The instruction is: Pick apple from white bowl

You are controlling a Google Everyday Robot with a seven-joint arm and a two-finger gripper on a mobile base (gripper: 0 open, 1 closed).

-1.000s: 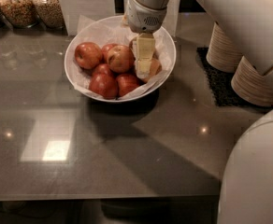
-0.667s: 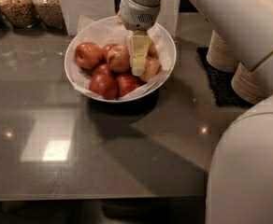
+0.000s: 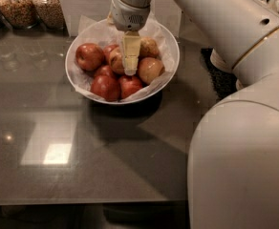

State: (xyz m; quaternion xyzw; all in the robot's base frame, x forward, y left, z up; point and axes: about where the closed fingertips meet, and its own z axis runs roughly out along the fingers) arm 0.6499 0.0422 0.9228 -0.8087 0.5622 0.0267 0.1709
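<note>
Approach step over the white bowl [image 3: 89, 35], with the apple [image 3: 115, 60] not yet lifted.
Your claw [image 3: 130, 69] points straight down into the middle of the bowl, and its tip is just above the fruit. You cannot tell from this view if the claw is apart or together. The apple, red-orange with a yellowish side, lies in the bowl just left of the claw and seems to touch it. A paler apple [image 3: 150, 69] sits just on the other side. The bowl stands on the grey desk [image 3: 58, 128]. I judge that the next move calls for centring the claw over the red-orange apple, so that it takes this one and not the pale neighbour, then closing firmly and lifting straight up, because the fruits are packed close and can roll.
</note>
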